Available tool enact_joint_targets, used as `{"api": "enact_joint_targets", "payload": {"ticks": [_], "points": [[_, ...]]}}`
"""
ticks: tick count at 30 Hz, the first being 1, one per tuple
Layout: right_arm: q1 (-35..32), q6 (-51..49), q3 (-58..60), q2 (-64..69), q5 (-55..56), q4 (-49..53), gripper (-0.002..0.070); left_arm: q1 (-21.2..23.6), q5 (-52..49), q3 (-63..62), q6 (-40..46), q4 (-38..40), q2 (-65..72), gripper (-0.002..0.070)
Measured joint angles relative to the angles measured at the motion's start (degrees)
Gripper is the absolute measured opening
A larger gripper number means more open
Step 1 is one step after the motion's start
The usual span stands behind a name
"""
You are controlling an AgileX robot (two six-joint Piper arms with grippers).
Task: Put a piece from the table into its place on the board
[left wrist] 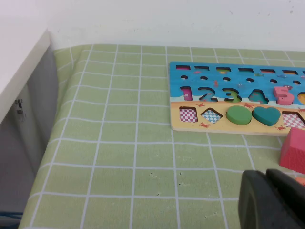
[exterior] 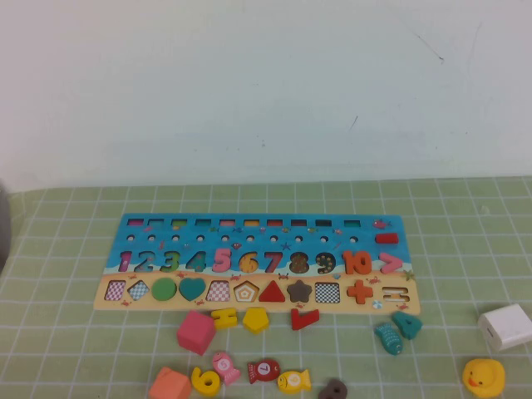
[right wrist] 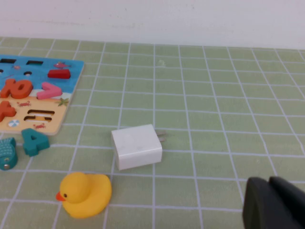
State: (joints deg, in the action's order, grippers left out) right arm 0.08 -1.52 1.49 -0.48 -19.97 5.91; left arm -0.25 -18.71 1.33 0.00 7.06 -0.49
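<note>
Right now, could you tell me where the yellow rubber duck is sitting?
The yellow rubber duck sits on the green checked cloth at the robot's near right, just in front of the white charger block and right of the puzzle board.

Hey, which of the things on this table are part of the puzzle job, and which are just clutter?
Job:
- puzzle board
- pink cube
- yellow pentagon
- red piece
- teal 4
- fish pieces
- left end effector, raised beside the pink cube
- right end effector, near the charger

Clutter:
- white charger
- rubber duck
</note>
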Motion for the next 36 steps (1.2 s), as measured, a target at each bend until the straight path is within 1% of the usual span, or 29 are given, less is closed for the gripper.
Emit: {"api": "enact_joint_targets", "payload": {"ticks": [4, 7, 10, 14, 20, 23, 29, 31, 33, 36], "points": [[0.0, 0.0, 0.0, 0.0, 0.0, 0.0, 0.0001, 0.0, 0.0, 0.0, 0.0, 0.0, 0.0, -0.0001], [0.0, 0.0, 0.0, 0.0, 0.0, 0.0, 0.0001, 0.0, 0.0, 0.0, -0.6, 2.6, 0.0, -0.0001], [0.0, 0.0, 0.0, 0.0, 0.0, 0.0, 0.0001, 0.0, 0.0, 0.0, -3.3, 10.3, 0.0, -0.0001], [0.0, 0.0, 0.0, 0.0, 0.0, 0.0, 0.0001, 0.0, -0.2, 0.1, -6.6, 25.2, 0.0, -0.0001], [0.0, 0.0, 0.0, 0.0, 0.0, 0.0, 0.0001, 0.0, -0.1, 0.1, -7.5, 39.7, 0.0, -0.0001], [0.0, 0.0, 0.0, 0.0, 0.0, 0.0, 0.0001, 0.0, 0.7, 0.1, -7.5, 42.8, 0.0, -0.0001], [0.0, 0.0, 0.0, 0.0, 0.0, 0.1, 0.0001, 0.0, 4.8, 0.1, -7.6, 44.8, 0.0, -0.0001], [0.0, 0.0, 0.0, 0.0, 0.0, 0.1, 0.0001, 0.0, 6.8, 0.1, -7.2, 47.7, 0.0, -0.0001], [0.0, 0.0, 0.0, 0.0, 0.0, 0.1, 0.0001, 0.0, 8.5, 0.1, -5.0, 50.2, 0.0, -0.0001], [0.0, 0.0, 0.0, 0.0, 0.0, 0.1, 0.0001, 0.0, 7.2, -2.0, 3.7, 51.3, 0.0, -0.0001]]}}
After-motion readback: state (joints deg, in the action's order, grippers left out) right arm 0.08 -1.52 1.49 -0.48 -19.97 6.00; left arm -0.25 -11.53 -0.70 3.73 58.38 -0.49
